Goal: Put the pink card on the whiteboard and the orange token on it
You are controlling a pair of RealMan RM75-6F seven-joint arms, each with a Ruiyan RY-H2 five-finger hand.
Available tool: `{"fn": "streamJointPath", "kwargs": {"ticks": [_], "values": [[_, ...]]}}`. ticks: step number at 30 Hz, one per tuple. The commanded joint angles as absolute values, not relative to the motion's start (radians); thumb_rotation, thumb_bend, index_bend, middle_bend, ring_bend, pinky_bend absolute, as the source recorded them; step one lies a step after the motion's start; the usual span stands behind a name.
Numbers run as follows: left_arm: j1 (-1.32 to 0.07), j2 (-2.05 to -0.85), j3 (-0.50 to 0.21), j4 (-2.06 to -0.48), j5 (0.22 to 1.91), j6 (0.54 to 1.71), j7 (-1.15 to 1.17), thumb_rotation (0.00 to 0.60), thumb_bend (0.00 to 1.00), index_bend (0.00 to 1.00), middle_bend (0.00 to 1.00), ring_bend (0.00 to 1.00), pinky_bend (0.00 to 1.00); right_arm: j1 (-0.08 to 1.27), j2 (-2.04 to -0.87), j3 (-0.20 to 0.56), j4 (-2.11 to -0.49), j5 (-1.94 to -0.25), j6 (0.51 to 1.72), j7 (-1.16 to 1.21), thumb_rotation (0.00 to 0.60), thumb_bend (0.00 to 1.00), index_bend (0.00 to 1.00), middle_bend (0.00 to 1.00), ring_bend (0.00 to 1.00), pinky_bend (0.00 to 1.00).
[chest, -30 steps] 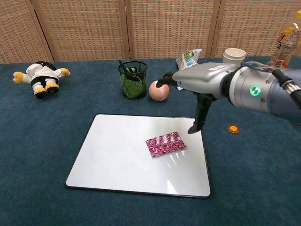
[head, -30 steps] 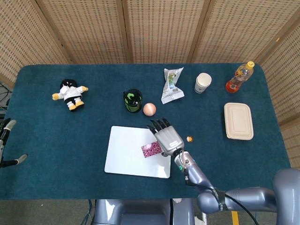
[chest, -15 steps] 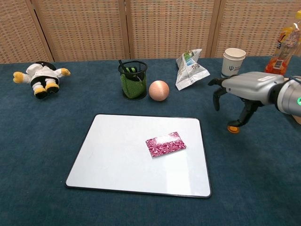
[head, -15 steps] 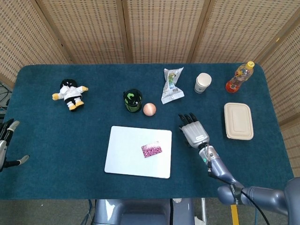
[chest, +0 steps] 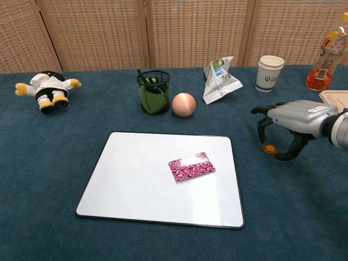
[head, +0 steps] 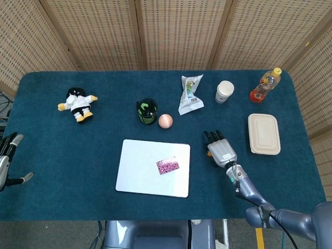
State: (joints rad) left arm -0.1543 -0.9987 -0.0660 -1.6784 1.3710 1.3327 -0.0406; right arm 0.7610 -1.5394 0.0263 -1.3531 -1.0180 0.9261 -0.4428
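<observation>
The pink card (head: 168, 166) (chest: 191, 166) lies flat on the right half of the whiteboard (head: 140, 171) (chest: 130, 179). The small orange token (chest: 269, 148) rests on the blue cloth to the right of the board. My right hand (head: 221, 150) (chest: 291, 122) hovers low over the token, palm down, its fingers curved on one side and the thumb on the other, with nothing held. In the head view the hand partly covers the token. My left hand (head: 7, 162) hangs at the far left edge, off the table, fingers apart and empty.
Behind the board stand a green mesh pen cup (chest: 153, 91) and a peach ball (chest: 184, 104). A snack bag (chest: 220, 79), a paper cup (chest: 270, 72), an orange drink bottle (head: 265, 85) and a beige lunch box (head: 264, 134) occupy the right back. A plush toy (head: 78, 104) lies far left.
My right hand has left the whiteboard, travelled right and come down over the orange token. The pink card stays where it was on the board. The left hand has barely moved.
</observation>
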Motion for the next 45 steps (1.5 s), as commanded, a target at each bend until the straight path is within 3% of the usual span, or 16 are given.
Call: {"fn": "streamJointPath", "kwargs": {"ticks": [1, 34, 45], "values": [[-0.154, -0.999, -0.066, -1.678, 1.370, 1.332, -0.042, 0.600, 0.00, 0.00, 0.00, 0.00, 0.00, 0.756, -1.547, 0.032, -1.343, -1.017, 0.920, -0.438, 0.600, 0.34, 0.39, 0.00, 0.00, 0.00], [-0.160, -1.004, -0.066, -1.676, 1.360, 1.322, -0.032, 0.600, 0.00, 0.00, 0.00, 0.00, 0.00, 0.747, -1.581, 0.078, -1.259, -0.979, 0.849, -0.466, 0.600, 0.34, 0.40, 0.00, 0.00, 0.00], [-0.161, -1.005, -0.065, -1.675, 1.357, 1.320, -0.031, 0.600, 0.00, 0.00, 0.00, 0.00, 0.00, 0.744, -1.593, 0.082, -1.246, -0.980, 0.846, -0.472, 0.600, 0.39, 0.54, 0.02, 0.00, 0.00]]}}
